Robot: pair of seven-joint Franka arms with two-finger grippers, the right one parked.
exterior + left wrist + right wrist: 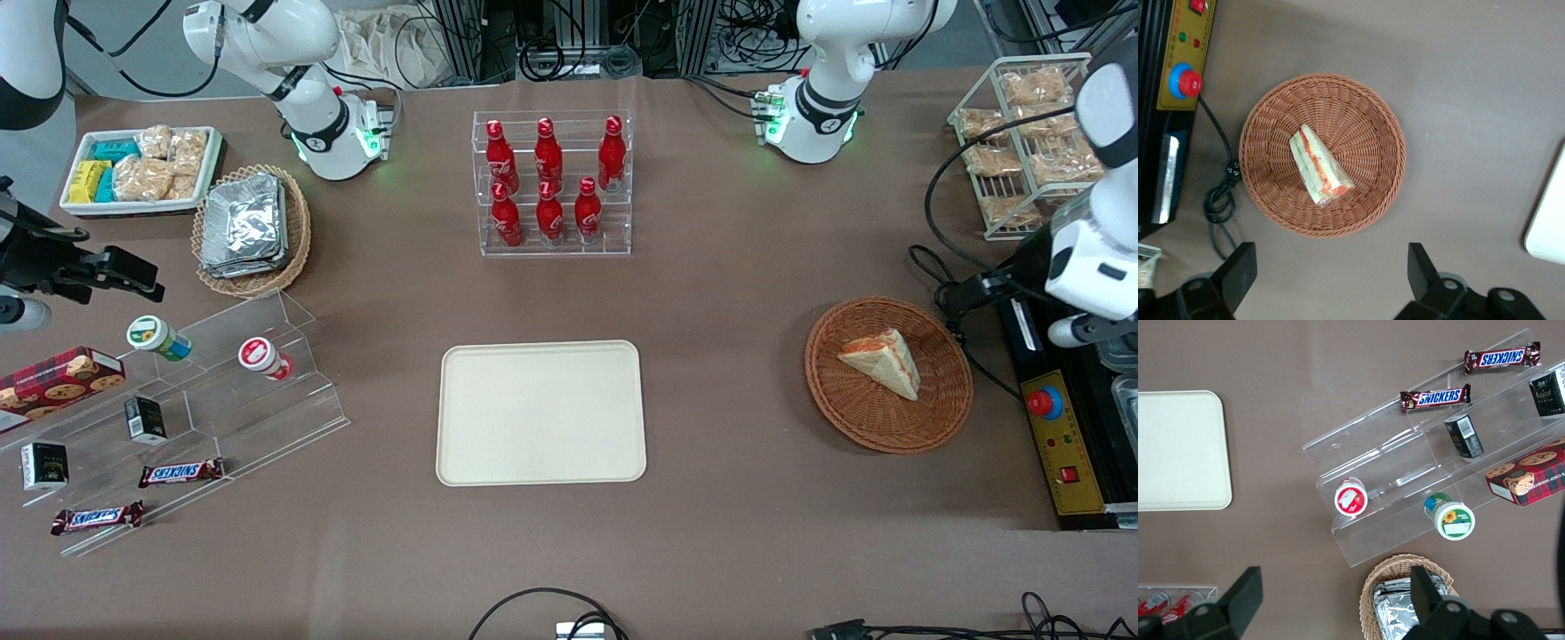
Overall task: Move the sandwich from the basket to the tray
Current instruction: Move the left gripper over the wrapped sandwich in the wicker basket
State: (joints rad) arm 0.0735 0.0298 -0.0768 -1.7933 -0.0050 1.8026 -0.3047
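Your brown counter (729, 356) is laid out like a small shop: a clear rack of red bottles (551, 182) stands farther from the front camera than the tray (540, 413), and a black control box with a red stop button (1045, 402) sits at the working arm's end.

Nothing of the task is done yet, as far as you can judge from here. The sandwich (883, 360) lies in the basket (853, 418), and the tray is bare, well apart from the basket toward the middle of the counter. All of it is left: come down, grip, lift, carry across, set down.

The claw (1328, 283) hangs above the counter just beside the basket's rim, fingers (1238, 270) spread wide and holding nothing, with the sandwich not yet between them.

The wedge stands on its edge, filling seam up. In the front view its long axis runs diagonally: the broad crust end sits toward the tray and farther from the camera, while the narrow tip points nearer the camera and toward the working arm's end. The orange-red filling edge (1317, 155) shows between the two bread slices in the wrist view. You will probably want the fingers closing across that axis.
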